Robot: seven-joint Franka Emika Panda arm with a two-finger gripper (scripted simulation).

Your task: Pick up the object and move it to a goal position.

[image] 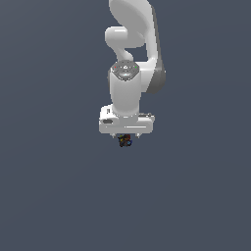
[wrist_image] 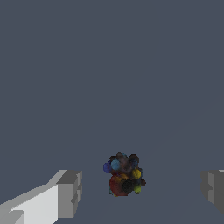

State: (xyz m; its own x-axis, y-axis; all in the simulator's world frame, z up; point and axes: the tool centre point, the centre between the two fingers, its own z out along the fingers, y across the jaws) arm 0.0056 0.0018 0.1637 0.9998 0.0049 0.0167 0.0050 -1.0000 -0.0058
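The object [wrist_image: 124, 174] is a tiny dark irregular lump with red, blue, yellow and green specks, lying on the flat grey ground. In the wrist view it sits between my two grey fingertips [wrist_image: 69, 193], touching neither. My gripper [wrist_image: 142, 190] is open, its fingers spread far wider than the lump. In the exterior view the white arm hangs straight down and the object [image: 125, 141] peeks out just below the white hand [image: 126, 125]. The fingers themselves are mostly hidden behind the hand in that view.
A plain grey floor [image: 54, 186] surrounds the arm on every side. No other objects, containers or edges show in either view.
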